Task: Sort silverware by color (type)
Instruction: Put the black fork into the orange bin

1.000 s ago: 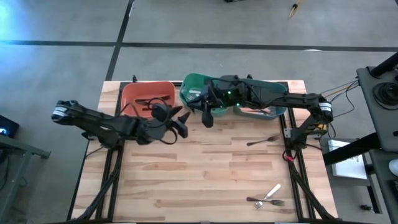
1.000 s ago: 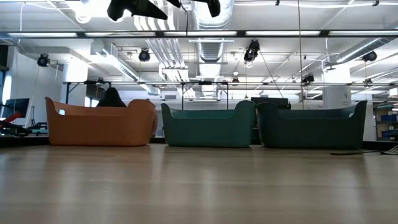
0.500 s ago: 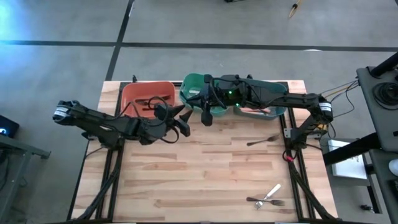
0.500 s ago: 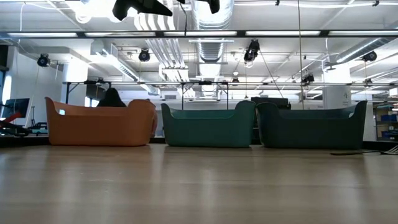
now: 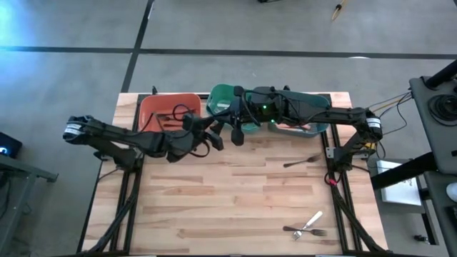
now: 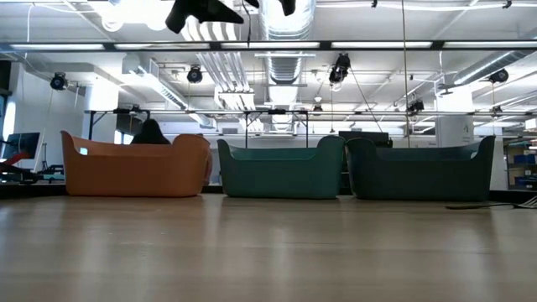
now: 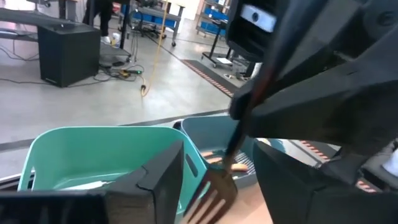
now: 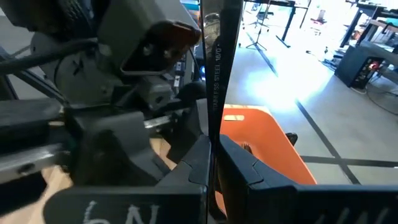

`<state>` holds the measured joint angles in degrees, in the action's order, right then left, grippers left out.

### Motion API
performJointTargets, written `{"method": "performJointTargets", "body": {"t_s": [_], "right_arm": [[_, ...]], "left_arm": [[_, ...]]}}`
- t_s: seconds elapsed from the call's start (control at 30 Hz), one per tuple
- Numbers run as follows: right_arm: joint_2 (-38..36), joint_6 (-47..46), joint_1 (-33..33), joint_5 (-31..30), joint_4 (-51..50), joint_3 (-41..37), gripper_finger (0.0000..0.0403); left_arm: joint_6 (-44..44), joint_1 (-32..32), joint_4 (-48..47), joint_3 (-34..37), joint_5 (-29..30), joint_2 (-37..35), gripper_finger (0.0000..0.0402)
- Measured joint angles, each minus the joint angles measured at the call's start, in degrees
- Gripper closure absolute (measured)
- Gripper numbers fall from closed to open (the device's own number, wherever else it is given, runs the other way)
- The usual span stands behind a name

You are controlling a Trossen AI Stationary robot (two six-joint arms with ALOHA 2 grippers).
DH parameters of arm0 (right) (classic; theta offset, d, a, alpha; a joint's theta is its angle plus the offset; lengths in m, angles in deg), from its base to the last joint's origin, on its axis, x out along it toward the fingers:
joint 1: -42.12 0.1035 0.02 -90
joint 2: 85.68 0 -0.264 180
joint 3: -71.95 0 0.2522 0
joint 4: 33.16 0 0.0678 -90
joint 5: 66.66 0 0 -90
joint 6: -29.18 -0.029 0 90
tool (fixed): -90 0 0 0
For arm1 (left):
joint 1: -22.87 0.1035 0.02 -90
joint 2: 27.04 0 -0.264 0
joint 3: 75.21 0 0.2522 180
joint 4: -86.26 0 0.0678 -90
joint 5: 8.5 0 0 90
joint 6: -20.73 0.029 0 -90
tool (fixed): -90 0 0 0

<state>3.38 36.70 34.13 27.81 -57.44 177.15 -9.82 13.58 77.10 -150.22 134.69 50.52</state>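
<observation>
My right gripper (image 5: 237, 135) hangs over the table just in front of the green bin (image 5: 227, 100), shut on a fork (image 7: 216, 191) with a thin dark handle. The fork's tines point down. My left gripper (image 5: 214, 137) is open beside it, high above the table. In the left wrist view the fork's head stands between the left fingers (image 7: 160, 184) without plainly touching them. Three more forks lie on the table's right part: a dark one (image 5: 301, 162) and a white one (image 5: 310, 223) that lies across another dark one (image 5: 298, 230). My right gripper (image 8: 212, 142) pinches the fork's dark handle (image 8: 217, 93) between its two fingers. The fork is lifted clear and hangs roughly upright, with the tined head (image 7: 214, 194) at its lower end, well above the table.
Three bins stand in a row along the far edge: red-orange (image 5: 168, 109) on the left, green in the middle, teal (image 5: 303, 127) under the right arm, and they also show in the low view (image 6: 281, 168). The red-orange and teal bins hold some pieces. Bare wood lies across the near half.
My left gripper has moved toward the table's right and slightly toward the far edge, closing in on the fork held by my right gripper. The right gripper and its fork have stayed in place.
</observation>
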Motion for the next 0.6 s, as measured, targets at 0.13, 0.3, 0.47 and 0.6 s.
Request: {"method": "performJointTargets", "body": {"t_s": [0.13,0.3,0.47,0.6], "right_arm": [[0.00,0.05,0.00,0.01,-0.02,0.00,0.0394],[0.00,0.21,-0.02,-0.07,-0.08,-0.02,0.0394],[-0.18,-0.40,-0.27,-0.13,-1.35,-0.02,0.0380],[-1.14,-1.12,-1.22,0.03,-4.65,-0.07,0.0341]], "left_arm": [[-0.33,0.43,0.12,0.00,0.01,0.33,0.0285],[-0.06,0.38,0.31,0.00,0.07,0.28,0.0389],[0.71,0.38,-0.11,0.00,-0.09,-0.02,0.0400],[2.56,0.48,-0.20,0.00,0.33,-1.19,0.0401]]}}
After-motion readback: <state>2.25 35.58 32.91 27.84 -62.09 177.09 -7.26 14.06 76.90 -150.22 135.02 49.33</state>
